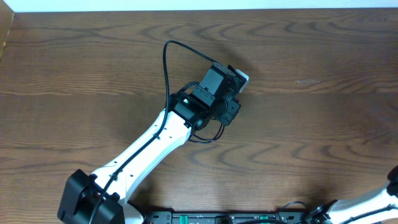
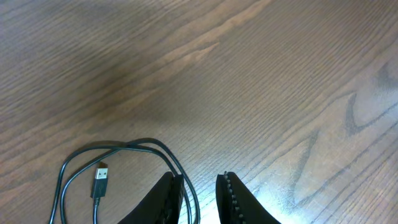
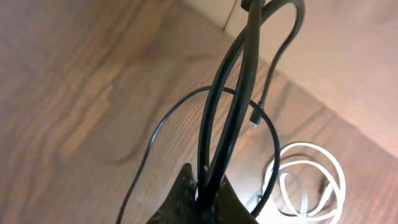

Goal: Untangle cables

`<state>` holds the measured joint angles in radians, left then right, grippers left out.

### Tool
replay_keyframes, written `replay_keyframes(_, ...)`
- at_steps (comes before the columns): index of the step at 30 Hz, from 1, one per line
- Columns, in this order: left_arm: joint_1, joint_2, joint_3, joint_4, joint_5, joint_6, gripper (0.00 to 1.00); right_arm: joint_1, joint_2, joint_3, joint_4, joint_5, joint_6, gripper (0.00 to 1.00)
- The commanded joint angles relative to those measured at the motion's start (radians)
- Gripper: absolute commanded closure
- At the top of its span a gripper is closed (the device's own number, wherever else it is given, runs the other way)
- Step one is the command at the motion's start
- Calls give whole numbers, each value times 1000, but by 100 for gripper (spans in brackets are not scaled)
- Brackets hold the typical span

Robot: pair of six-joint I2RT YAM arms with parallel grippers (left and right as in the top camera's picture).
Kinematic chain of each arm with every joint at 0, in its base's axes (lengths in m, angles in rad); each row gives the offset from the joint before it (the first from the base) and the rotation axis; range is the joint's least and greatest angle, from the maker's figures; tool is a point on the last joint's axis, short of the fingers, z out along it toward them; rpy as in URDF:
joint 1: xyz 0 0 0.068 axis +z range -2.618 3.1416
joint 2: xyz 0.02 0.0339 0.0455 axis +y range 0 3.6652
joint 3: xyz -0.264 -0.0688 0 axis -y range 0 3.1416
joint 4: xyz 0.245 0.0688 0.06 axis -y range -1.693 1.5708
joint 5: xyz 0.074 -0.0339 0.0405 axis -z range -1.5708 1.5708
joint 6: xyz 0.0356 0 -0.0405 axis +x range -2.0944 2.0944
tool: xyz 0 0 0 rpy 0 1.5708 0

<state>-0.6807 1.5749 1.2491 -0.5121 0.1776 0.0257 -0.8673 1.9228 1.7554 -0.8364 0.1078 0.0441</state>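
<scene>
Left wrist view: the left gripper (image 2: 198, 178) sits at 6 o'clock with its jaws slightly parted, and bare table (image 2: 249, 74) shows in the gap. A strand of the black cable (image 2: 149, 142) runs just inside the finger (image 2: 166, 196) at 7 o'clock. I cannot tell whether it touches. From there the cable loops out toward 8 o'clock and lies flat. Its plug (image 2: 101, 180) rests inside the loop, pointing to 12.

Right wrist view: the right gripper (image 3: 199, 190) is clenched at 6 o'clock. Two thick black cords (image 3: 231, 93) rise from its tip toward 1 o'clock. Whether they are pinched or merely pass in front is unclear. Behind them a thin black loop (image 3: 272, 134) curves over the wood, and a thin line ends in a small plug tip (image 3: 254, 122). Farther off, at 4 o'clock, the white cable (image 3: 308, 147) lies coiled on the table, apart from the gripper.

Overhead: the left arm (image 1: 143, 149) reaches from 7 o'clock to mid-table, with a bit of black cable (image 1: 208, 139) showing under its wrist.
</scene>
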Motion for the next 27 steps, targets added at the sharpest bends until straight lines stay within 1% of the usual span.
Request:
replay_keyframes(1, -2, -7, -4, 0, -2, -5, 76, -5, 65, 18, 3, 7, 34, 99)
replay_keyframes(8, -2, -7, -4, 5, -3, -5, 76, -7, 153, 17, 12, 57, 52, 99)
replay_keyframes(17, -2, -7, -4, 5, -3, -5, 76, -31, 163, 17, 14, 66, 52, 99)
replay_keyframes(18, -2, -7, -4, 5, -3, -5, 76, -33, 163, 17, 15, 66, 52, 92)
replay_keyframes(19, -2, -7, -4, 5, -3, -5, 76, -34, 163, 17, 17, 66, 51, 72)
replay_keyframes(20, -2, -7, -4, 5, -3, -5, 76, -35, 163, 17, 17, 66, 50, 49)
replay_keyframes(21, -2, -7, -4, 5, -2, -5, 76, -35, 163, 17, 18, 66, 48, 40)
replay_keyframes(22, -2, -7, -4, 5, -3, -5, 76, -35, 163, 17, 19, 66, 48, 28)
replay_keyframes(23, -2, -7, -4, 5, -3, -5, 76, -35, 163, 17, 19, 66, 48, 20)
replay_keyframes(27, -3, -7, -4, 5, -2, -5, 76, -35, 163, 17, 21, 66, 48, 19)
